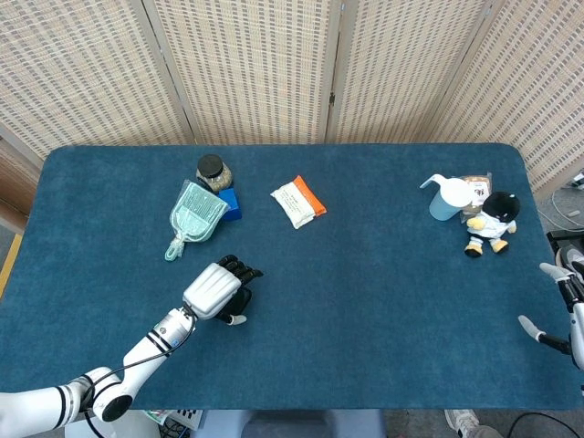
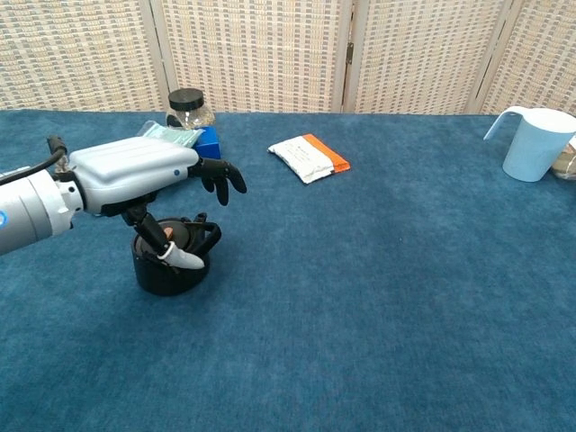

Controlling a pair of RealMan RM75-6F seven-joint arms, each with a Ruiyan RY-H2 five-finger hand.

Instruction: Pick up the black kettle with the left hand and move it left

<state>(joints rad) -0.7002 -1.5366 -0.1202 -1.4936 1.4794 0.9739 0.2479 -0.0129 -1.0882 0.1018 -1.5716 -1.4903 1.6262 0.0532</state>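
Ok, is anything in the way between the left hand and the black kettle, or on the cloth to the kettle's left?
Nothing visible. The left hand is directly over the black kettle, thumb at its lid. The blue cloth left of the kettle looks bare.

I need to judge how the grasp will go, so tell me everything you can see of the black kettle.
The black kettle is small, squat and round, matte black, standing upright on the blue table cloth near the front left. Its arched handle lies folded toward the right over a flat lid. The left hand hovers over it, thumb down across the lid, partly hiding the knob; fingers are spread, not gripping.
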